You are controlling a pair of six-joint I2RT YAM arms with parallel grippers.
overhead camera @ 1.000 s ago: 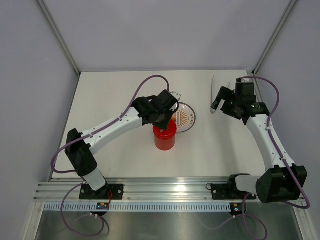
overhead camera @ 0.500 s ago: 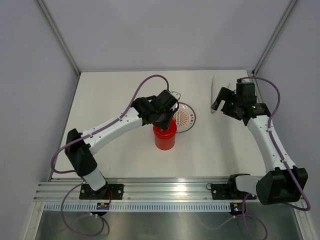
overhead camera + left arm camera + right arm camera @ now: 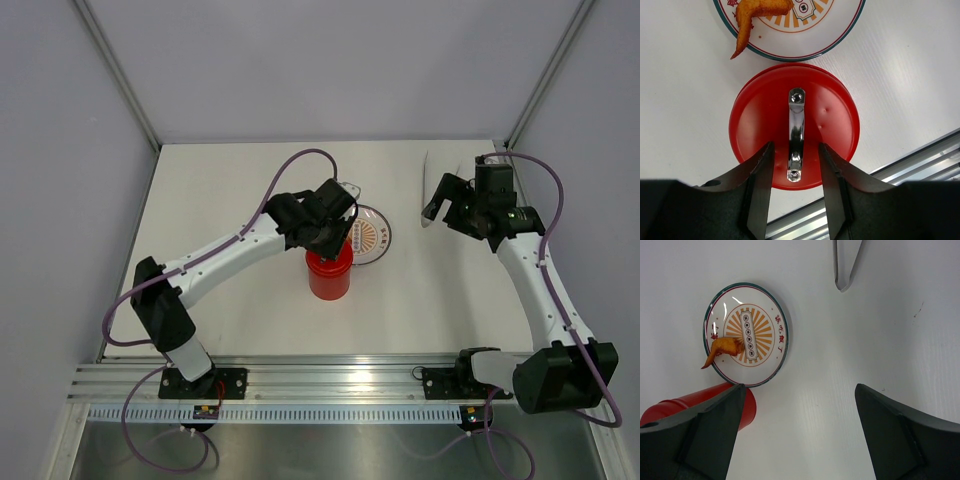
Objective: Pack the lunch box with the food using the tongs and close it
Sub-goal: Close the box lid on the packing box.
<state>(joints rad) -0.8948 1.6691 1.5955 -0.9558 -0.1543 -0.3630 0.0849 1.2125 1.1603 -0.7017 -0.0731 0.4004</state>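
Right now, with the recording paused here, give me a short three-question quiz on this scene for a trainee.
1. True or false: the red lid sits on the lunch box.
2. Which food is on the plate? A sausage; B fried wing; C roll.
3. Which gripper are the tongs lying nearest?
Key: 1 true; 2 B; 3 the right gripper.

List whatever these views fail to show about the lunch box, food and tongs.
Lunch box contents: the lid hides them in the left wrist view; the left tool covers the lid in the top view.
Tongs: the right wrist view's top edge cuts off all but one end.
Plate: top view, partly behind the left tool; what lies on it is too small to tell.
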